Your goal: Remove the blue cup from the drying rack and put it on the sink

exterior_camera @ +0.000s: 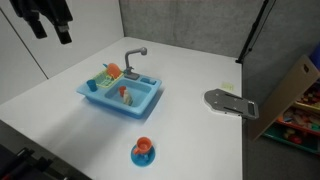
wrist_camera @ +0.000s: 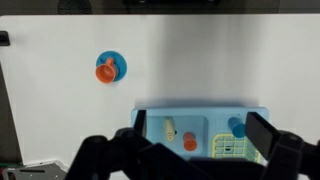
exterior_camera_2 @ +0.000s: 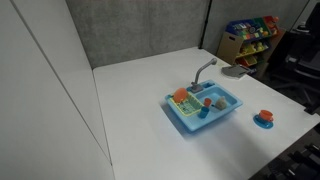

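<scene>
Surface point(exterior_camera: 200, 140): white and flat, it carries all items and is backed by grey wall panels point(exterior_camera_2: 140, 30). A shelf unit point(exterior_camera_2: 250, 38) with coloured bins stands beyond the far corner of the surface in an exterior view; any print on its contents is too blurred to read. The sink point(exterior_camera: 115, 106), a light-blue rectangular unit with a raised rim, sits near the middle of the surface in both exterior views. The claw point(exterior_camera: 50, 32) hangs high above the surface at the upper corner of an exterior view, well apart from the sink. In the wrist view its two black fingers point(wrist_camera: 105, 155) are spread wide and grip nothing, and the sink shows far below in the gap between them. A grey flat object point(exterior_camera: 228, 103) lies near one edge of the surface, well apart from the sink. The blue-and-orange item point(exterior_camera: 143, 152), a blue disc with an orange piece on top, rests on the surface in front of the sink without touching it. The drying rack point(wrist_camera: 232, 148), a greenish grid, occupies one end of the sink, and a round orange plate point(exterior_camera: 113, 70) stands on edge in it. The faucet point(exterior_camera: 135, 55), grey and curved, rises from the rear rim. The blue cup point(wrist_camera: 237, 127), darker than the sink, sits at the rack end, directly against the greenish grid; whether it stands inside the rack frame or just beside it cannot be determined. A small orange piece point(wrist_camera: 190, 144) and a pale yellowish piece point(wrist_camera: 170, 127) lie in the basin.
</scene>
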`<control>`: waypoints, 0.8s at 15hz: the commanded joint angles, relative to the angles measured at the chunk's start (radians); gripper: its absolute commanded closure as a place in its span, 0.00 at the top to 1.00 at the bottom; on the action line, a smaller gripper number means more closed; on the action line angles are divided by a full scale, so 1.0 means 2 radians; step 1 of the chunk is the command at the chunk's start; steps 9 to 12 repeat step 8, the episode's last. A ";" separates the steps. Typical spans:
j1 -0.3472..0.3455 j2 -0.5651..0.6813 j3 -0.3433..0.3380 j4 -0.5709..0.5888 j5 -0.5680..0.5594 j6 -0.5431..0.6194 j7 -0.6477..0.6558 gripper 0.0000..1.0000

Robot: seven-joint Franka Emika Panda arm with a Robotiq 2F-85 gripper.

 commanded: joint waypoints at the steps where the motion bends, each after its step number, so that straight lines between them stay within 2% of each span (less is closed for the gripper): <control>1: -0.005 -0.026 0.000 0.014 0.002 -0.036 0.003 1.00; 12: -0.002 -0.026 0.002 0.011 0.001 -0.027 -0.001 1.00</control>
